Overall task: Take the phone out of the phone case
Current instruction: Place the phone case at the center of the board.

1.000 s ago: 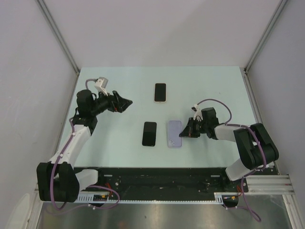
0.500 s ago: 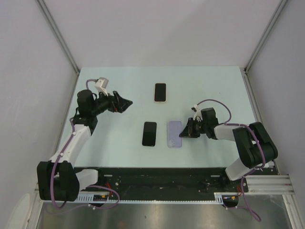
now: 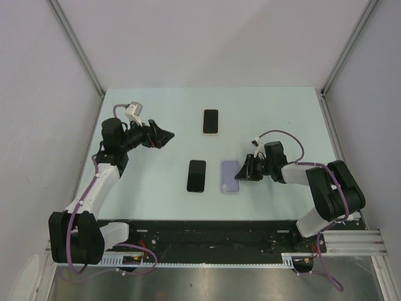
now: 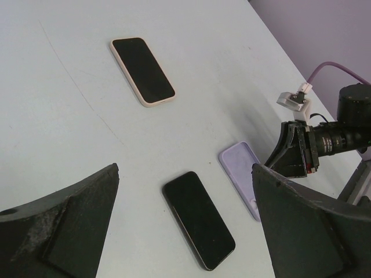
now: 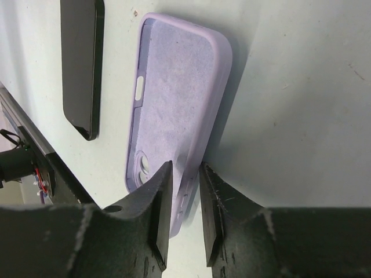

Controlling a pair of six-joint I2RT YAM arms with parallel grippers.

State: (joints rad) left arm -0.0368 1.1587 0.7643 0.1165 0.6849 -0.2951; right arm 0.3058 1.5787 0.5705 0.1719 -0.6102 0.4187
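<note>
Phone (image 3: 196, 175) lies bare on the table (image 3: 282, 113) just left of the empty case (image 5: 174, 87), long axes parallel, near-to-far, and the nearer right gripper (image 5: 182, 191) straddles the case's right wall, fingers nearly together, gripping or loose, can't tell.

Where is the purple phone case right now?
In the overhead view the lilac case lies at the table's near middle, just right of the black phone, its right edge straddled by the right pincer.
</note>
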